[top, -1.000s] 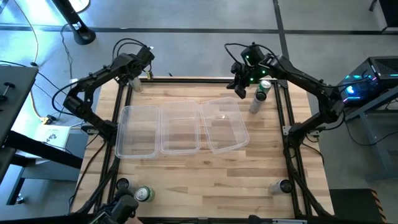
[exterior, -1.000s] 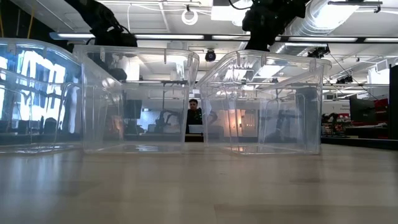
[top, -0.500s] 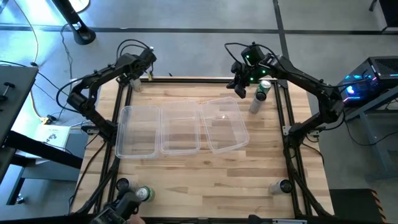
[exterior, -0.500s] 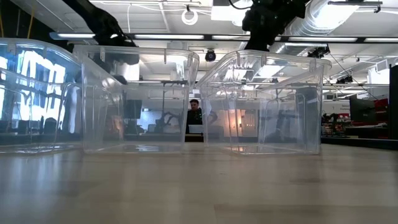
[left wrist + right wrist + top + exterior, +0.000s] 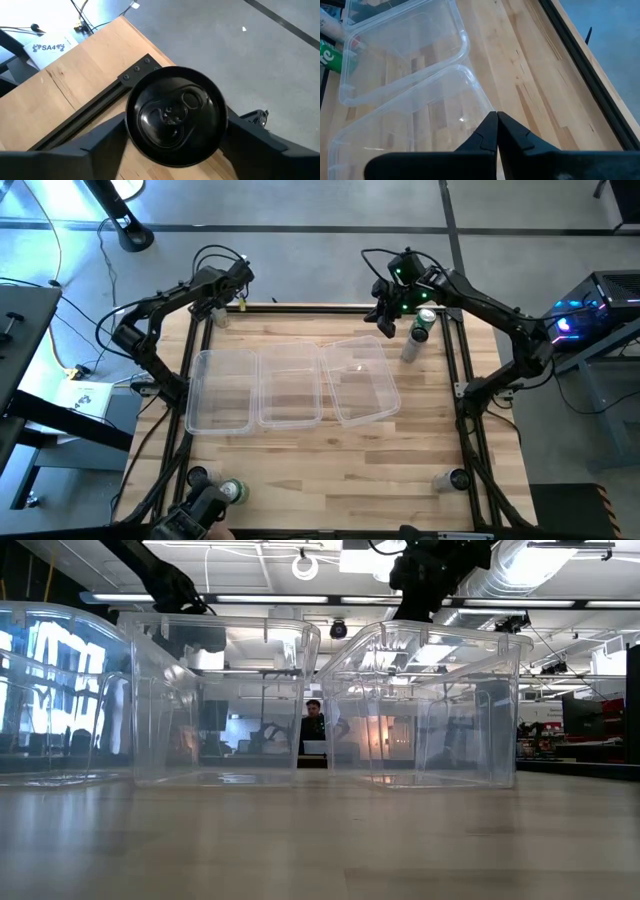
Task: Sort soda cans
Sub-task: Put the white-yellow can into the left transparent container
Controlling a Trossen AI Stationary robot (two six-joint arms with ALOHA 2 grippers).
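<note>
Left gripper sits at the table's far left corner, right by the black frame rail, fingers spread to either side of a black soda can seen top-down, not visibly pressing it. Right gripper hovers with its fingertips pinched together, holding nothing, over the far rim of the right clear tub. Beside it, near the right rail, stand a green can and a silver-white can. Bare wood lies open in front of the three tubs; another green can waits at the near left edge.

We read "SA4" on a white sheet lying beside the wooden table.
</note>
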